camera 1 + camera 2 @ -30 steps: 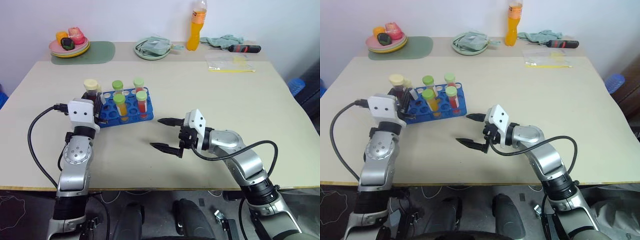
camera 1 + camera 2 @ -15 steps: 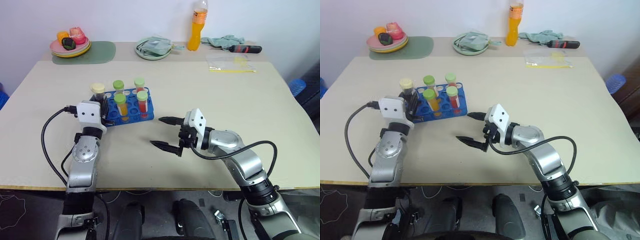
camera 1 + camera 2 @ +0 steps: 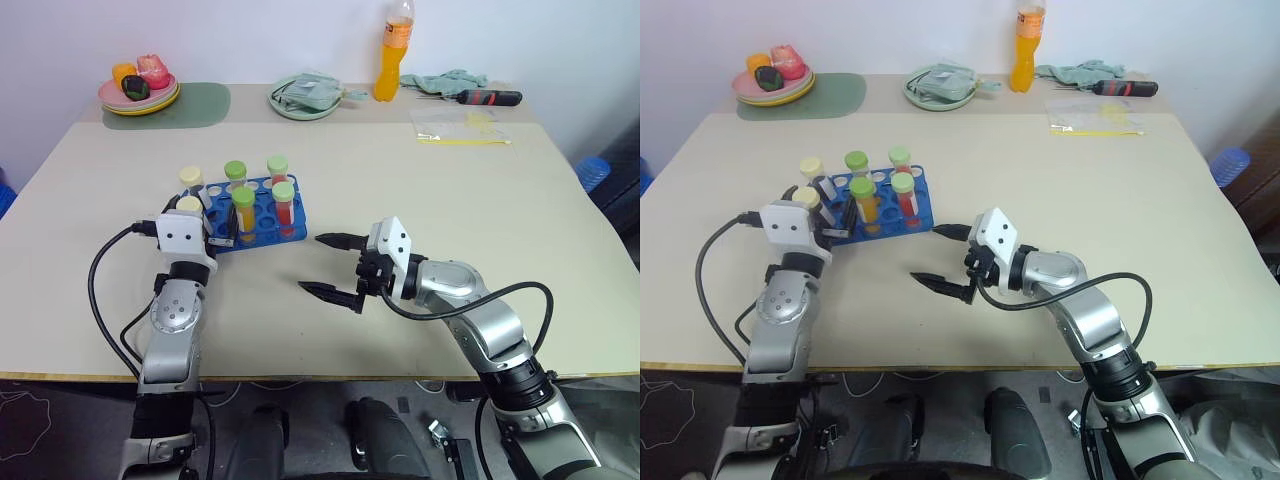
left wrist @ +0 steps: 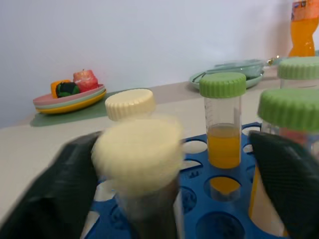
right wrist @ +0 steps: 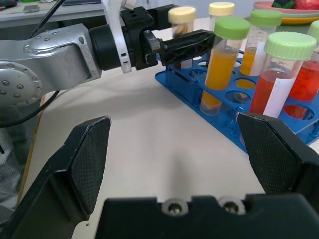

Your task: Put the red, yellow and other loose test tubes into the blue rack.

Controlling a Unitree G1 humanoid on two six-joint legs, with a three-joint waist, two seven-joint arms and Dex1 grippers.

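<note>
Blue rack (image 3: 262,218) on the table (image 3: 450,200) holds six capped tubes, two cream, four green. Left gripper (image 3: 208,227), fingers spread, straddles the near cream-capped dark tube (image 4: 144,174) seated in the rack. Right gripper (image 3: 333,265) gapes wide, empty, beside the rack.

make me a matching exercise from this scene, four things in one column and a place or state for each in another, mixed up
Things:
1. orange drink bottle
2. screwdriver
3. dark tube with cream cap
4. right gripper

Places or states:
A. between the left gripper's open fingers, at the blue rack
B. lying at the table's far right, beside a cloth
C. open over bare table, holding nothing
D. upright at the table's far edge

Pairs: 1-D, 2-B, 3-A, 4-C
</note>
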